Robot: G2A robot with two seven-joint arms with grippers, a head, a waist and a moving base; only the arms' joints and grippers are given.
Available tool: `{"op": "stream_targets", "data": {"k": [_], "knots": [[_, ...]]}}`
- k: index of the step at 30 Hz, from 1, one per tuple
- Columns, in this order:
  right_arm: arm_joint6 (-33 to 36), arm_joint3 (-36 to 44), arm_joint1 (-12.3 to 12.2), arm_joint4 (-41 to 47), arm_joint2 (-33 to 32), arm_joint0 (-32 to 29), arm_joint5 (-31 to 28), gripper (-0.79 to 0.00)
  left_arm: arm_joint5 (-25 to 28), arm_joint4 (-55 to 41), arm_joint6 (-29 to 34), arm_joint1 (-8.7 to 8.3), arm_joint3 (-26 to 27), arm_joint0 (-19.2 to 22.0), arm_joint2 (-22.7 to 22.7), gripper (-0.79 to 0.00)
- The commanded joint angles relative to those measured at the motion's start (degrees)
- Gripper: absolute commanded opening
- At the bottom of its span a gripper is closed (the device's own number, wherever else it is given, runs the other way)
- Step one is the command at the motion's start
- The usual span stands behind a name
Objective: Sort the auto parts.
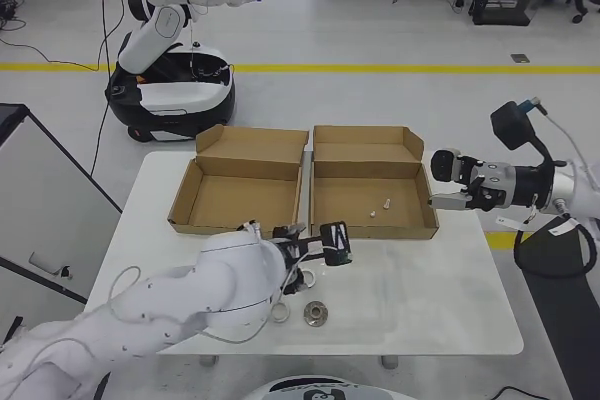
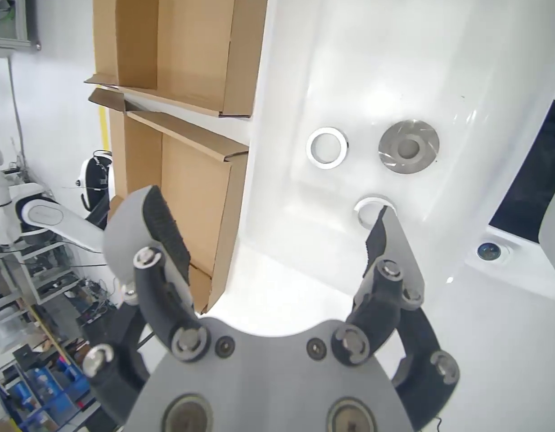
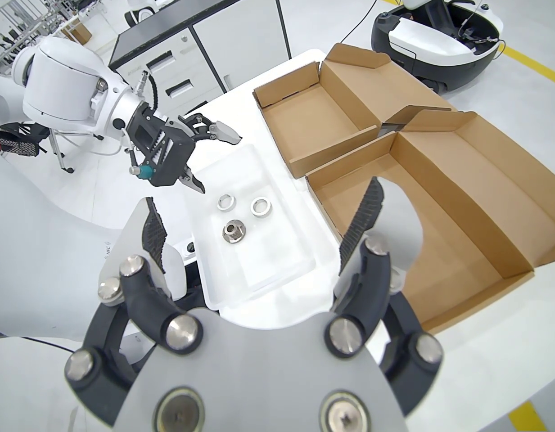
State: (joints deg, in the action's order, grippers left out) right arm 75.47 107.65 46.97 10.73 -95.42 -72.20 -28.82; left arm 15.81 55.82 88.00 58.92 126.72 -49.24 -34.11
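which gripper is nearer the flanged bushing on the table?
Left. The left gripper hovers close beside the flanged bushing; the right gripper sits farther off, at a cardboard box's outer wall.

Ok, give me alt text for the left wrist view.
The open left gripper hangs near a white tray holding two metal rings and a flanged metal part. Two open cardboard boxes sit beside the tray.

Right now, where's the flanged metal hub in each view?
Top view: flanged hub on the white table, near its robot-side edge.
Left wrist view: flanged hub beside a ring.
Right wrist view: flanged hub beside two rings.
Shared landmark: the two open cardboard boxes.
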Motion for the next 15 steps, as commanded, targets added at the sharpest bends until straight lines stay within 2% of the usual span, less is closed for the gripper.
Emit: {"op": "stream_targets", "data": {"k": [1,10,15], "knots": [[0.00,0.00,0.00,0.00,0.00,0.00,0.00,0.000,-0.57,-1.81,0.00,-0.04,-0.67,1.46,1.59,0.000],[0.00,0.00,0.00,0.00,0.00,0.00,0.00,0.000,-2.13,-7.40,0.00,1.02,-3.67,8.32,10.63,0.000],[0.00,0.00,0.00,0.00,0.00,0.00,0.00,0.000,-3.03,-10.09,0.00,1.90,-3.94,10.40,12.88,0.000]]}}
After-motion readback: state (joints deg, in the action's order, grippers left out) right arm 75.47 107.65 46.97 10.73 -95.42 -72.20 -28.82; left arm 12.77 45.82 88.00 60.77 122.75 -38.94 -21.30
